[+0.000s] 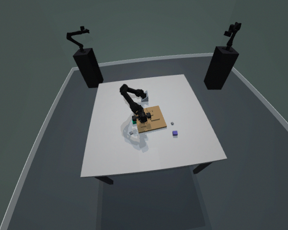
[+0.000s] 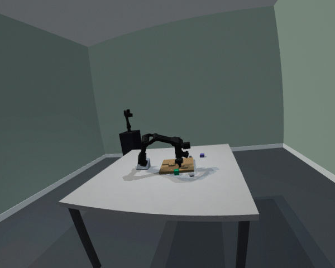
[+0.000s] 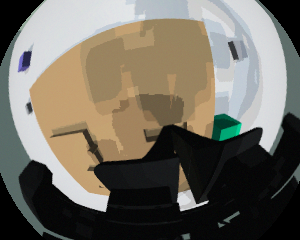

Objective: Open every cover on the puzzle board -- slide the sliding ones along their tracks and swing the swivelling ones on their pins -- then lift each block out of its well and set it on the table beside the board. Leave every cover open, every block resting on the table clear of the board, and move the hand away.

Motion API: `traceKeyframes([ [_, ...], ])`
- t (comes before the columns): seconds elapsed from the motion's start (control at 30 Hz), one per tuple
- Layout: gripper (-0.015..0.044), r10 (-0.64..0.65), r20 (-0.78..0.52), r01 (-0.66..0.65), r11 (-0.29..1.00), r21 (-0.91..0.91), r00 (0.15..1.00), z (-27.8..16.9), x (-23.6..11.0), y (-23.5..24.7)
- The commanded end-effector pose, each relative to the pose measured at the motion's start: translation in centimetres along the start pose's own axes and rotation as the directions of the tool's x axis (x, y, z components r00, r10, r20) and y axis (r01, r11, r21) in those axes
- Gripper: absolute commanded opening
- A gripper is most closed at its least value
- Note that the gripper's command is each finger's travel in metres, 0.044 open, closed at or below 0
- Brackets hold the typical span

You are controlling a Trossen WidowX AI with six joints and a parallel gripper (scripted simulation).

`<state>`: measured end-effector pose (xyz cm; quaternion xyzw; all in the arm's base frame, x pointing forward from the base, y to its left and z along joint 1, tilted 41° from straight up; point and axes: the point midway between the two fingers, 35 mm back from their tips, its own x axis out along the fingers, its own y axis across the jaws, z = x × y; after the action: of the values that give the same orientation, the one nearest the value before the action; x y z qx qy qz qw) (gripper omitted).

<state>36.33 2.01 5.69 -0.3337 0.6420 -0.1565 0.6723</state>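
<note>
The tan puzzle board lies mid-table. My gripper is shut and empty, low over the board's left part with its tips close to the surface. A green block rests on the table just off the board's left edge, next to the gripper. A purple block and a small grey block lie on the table right of the board. Another grey block lies at the front left. Covers and wells show only as darker patches, and I cannot tell how they stand.
The arm's base stands on the table behind the board. Two black pedestals with robot arms stand on the floor beyond the table's back corners.
</note>
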Motion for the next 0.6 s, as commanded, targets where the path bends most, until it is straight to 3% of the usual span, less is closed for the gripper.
traceKeyframes([
  [0.0,0.0000,-0.004,-0.003,0.004,1.000,-0.007,1.000,0.6,0.1,0.0],
  [0.57,0.0000,-0.004,-0.002,0.004,1.000,-0.006,1.000,2.3,0.1,0.1],
])
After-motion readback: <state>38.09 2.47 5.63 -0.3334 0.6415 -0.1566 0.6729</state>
